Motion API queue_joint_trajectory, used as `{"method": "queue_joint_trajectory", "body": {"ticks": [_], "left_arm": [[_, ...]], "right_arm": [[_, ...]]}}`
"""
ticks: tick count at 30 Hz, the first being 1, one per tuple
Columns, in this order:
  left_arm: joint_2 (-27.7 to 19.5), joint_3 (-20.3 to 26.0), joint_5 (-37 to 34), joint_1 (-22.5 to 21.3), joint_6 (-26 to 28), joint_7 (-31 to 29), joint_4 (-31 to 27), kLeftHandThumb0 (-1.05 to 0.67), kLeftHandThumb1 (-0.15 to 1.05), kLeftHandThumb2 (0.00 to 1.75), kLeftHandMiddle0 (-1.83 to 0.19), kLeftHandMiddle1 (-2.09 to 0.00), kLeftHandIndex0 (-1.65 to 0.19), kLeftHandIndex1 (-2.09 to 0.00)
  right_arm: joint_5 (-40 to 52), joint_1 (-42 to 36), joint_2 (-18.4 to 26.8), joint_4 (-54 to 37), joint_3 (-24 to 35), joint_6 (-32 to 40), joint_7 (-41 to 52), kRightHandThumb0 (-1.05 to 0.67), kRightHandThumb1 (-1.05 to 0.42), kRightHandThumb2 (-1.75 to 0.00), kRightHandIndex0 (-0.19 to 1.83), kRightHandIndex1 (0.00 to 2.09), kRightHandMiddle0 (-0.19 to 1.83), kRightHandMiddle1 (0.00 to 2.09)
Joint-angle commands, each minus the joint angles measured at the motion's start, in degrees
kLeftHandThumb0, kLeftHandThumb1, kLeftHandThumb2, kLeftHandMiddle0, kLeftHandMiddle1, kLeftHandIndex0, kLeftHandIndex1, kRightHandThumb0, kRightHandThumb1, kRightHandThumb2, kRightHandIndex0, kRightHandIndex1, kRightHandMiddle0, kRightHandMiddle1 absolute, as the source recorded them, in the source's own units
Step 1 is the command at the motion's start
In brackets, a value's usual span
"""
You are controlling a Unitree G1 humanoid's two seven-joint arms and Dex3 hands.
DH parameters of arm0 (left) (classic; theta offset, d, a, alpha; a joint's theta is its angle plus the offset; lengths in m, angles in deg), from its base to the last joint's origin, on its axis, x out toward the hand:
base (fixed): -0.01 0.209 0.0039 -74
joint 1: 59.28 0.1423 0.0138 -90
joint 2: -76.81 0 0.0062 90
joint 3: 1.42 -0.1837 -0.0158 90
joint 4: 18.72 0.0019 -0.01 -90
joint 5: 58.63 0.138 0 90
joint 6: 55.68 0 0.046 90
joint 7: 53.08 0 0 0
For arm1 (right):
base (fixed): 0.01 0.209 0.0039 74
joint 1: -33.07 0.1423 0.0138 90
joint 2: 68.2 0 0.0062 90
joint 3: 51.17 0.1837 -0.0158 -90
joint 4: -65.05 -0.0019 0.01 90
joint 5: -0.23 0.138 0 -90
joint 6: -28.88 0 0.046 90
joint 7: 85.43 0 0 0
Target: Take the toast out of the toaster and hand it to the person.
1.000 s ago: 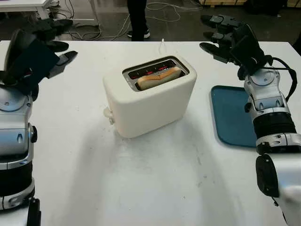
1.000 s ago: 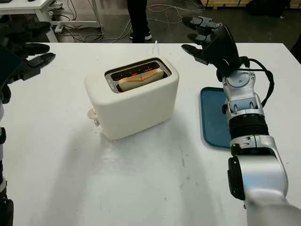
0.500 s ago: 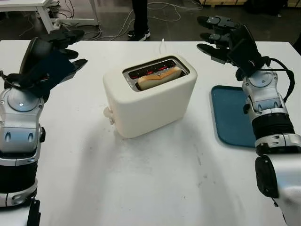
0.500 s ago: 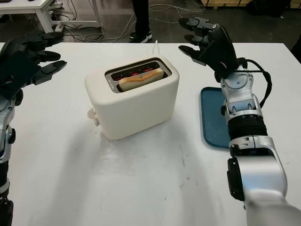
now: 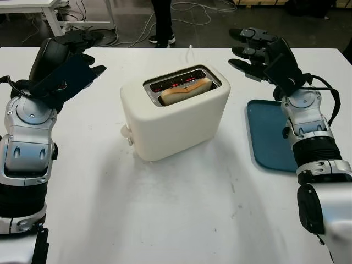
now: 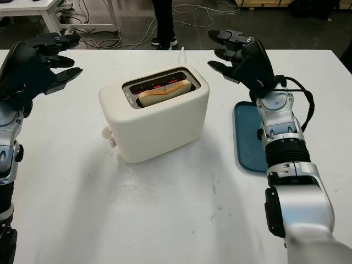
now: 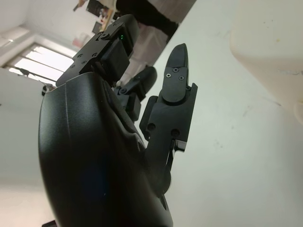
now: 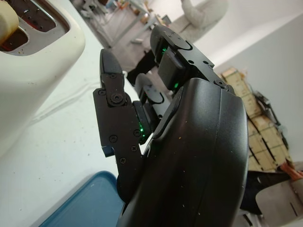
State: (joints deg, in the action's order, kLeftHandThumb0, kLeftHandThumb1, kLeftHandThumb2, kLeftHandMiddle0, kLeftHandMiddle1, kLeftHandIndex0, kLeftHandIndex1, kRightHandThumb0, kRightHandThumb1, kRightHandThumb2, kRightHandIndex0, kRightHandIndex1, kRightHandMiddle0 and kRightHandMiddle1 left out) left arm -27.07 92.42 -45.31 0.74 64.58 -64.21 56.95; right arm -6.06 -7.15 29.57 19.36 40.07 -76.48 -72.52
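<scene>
White tabletop [image 5: 181, 220] carries everything. Biggest item: cream toaster [image 5: 175, 118], centre, set at an angle, lever knob on its near-left end; heating elements glow red inside the slots. Blue tray [image 5: 270, 137] lies flat on the tabletop to the toaster's right, apart from it. Left hand [image 5: 61, 69] is raised above the tabletop, well left of the toaster, holding nothing, fingers extended, not touching anything. Right hand [image 5: 266, 54] is raised to the toaster's right, over the tabletop just behind the tray's far end, also empty w/ fingers extended toward the toaster. Toast [image 5: 186, 91] sits in the toaster's front slot, top edge poking up above the rim. Person's legs [image 5: 161, 21] stand on the floor beyond the far tabletop edge.
</scene>
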Motion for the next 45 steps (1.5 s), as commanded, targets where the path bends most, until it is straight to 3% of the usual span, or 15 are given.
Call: {"method": "queue_joint_trajectory", "body": {"ticks": [1, 45], "left_arm": [[-0.42, 0.13, 0.63, -0.21, -1.36, 0.52, 0.00, -0.27, 0.92, 0.20, -0.37, -0.74, -0.60, -0.04], [-0.62, 1.09, 0.09, 0.19, -3.37, -0.31, 1.35, -0.31, 0.92, 0.19, -0.37, -0.77, -0.62, -0.04]], "right_arm": [[0.50, -0.47, -0.15, 0.53, 0.32, -1.61, -0.04, -0.30, -0.92, -0.11, 0.66, 0.02, 0.62, 0.01], [0.80, 0.44, -0.13, 1.44, 0.46, -1.63, 0.42, -0.33, -0.92, -0.09, 0.66, 0.00, 0.62, 0.00]]}}
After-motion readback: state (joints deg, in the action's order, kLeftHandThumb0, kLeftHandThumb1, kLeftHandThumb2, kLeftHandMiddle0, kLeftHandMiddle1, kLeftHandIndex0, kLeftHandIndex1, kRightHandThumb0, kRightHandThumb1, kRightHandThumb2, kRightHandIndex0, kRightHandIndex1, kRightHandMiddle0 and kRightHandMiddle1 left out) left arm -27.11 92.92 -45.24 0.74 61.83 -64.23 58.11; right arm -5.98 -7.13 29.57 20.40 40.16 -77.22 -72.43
